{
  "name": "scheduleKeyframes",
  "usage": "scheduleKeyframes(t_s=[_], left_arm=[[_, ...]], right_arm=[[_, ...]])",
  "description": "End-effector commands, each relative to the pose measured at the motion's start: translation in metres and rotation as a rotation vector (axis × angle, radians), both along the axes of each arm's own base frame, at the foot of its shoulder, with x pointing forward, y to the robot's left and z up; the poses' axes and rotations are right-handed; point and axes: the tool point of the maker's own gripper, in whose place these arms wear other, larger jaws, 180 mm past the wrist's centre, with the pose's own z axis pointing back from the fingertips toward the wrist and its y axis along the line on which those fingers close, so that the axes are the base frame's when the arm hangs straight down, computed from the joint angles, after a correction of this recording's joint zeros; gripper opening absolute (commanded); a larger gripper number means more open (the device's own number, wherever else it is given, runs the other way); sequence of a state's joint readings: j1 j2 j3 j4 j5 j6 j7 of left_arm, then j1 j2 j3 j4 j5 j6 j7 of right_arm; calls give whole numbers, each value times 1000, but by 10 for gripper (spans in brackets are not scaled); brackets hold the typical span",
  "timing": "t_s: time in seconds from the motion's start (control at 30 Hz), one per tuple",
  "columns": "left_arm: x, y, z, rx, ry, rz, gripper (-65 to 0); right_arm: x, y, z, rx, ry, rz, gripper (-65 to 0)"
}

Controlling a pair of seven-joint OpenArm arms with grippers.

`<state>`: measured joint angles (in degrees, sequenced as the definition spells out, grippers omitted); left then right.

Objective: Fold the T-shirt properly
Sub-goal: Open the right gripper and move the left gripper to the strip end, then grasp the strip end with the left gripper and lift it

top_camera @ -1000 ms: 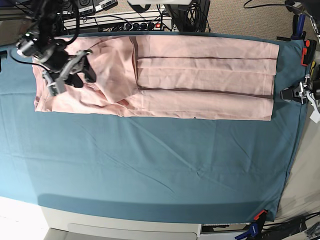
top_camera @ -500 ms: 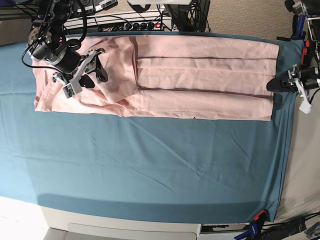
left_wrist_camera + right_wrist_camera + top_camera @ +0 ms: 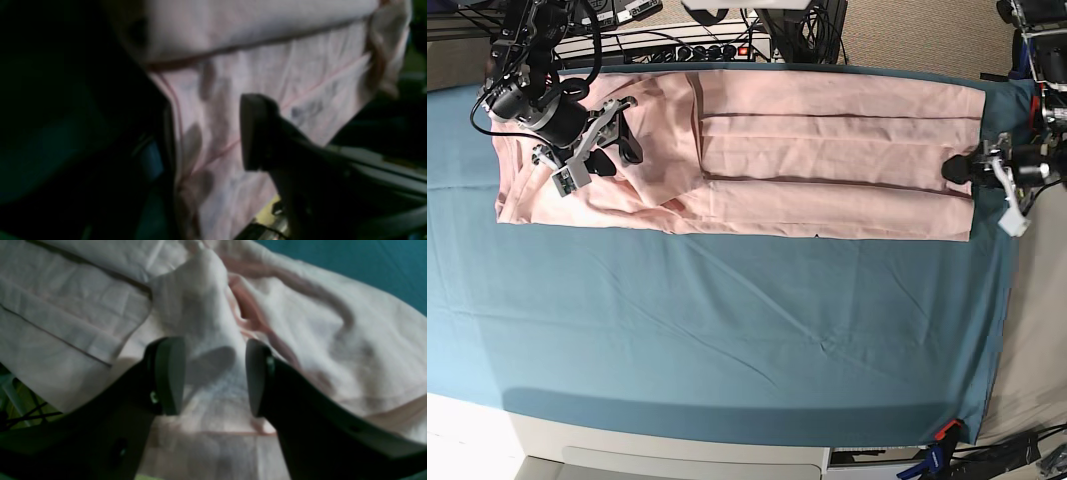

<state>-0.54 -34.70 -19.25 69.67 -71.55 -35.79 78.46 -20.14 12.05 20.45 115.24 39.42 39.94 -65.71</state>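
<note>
The T-shirt (image 3: 827,150) lies folded into a long pink band across the far side of the teal cloth (image 3: 727,330). Your right gripper (image 3: 612,150) hovers over its rumpled sleeve end, jaws apart, a raised ridge of fabric between the 2 fingers (image 3: 170,373). Your left gripper (image 3: 957,170) sits at the opposite edge of the shirt; both fingers show, its jaws apart.

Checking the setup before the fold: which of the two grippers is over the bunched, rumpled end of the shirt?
The right gripper, above the T-shirt's rumpled end; the left gripper is at the flat, layered end.
</note>
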Motion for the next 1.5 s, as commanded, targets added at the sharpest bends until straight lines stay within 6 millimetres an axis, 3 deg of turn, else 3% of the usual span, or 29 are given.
scheduleKeyframes(t_s=[0.0,0.2,0.43,0.7,0.83,0.97,1.07,1.1,1.27,1.47], left_arm=[[-1,11,2,71,9,-15,-354],[-3,13,5,162,-15,-29,-354],[-19,12,-5,159,22,-31,-354],[-19,1,-8,124,16,-11,-361],[-18,-14,-12,84,12,-7,-475],[-18,-22,-13,63,4,-14,-507],[-18,-21,-13,66,-3,-22,-645],[-18,-21,-12,65,-5,-22,-650],[-9,-30,7,-7,-72,-28,-650],[5,-76,51,-62,-267,-146,-650]], right_arm=[[7,2,12,14,-53,9,-357],[7,2,13,14,-53,9,-357],[7,2,13,14,-53,9,-357],[7,2,13,14,-54,9,-357],[7,2,13,14,-54,7,-357],[7,1,13,13,-54,7,-357],[7,1,12,8,-53,6,-357],[7,-1,12,-1,-51,4,-357],[10,-26,7,-90,-44,-79,-357],[10,-79,21,-148,-80,-261,-357]])
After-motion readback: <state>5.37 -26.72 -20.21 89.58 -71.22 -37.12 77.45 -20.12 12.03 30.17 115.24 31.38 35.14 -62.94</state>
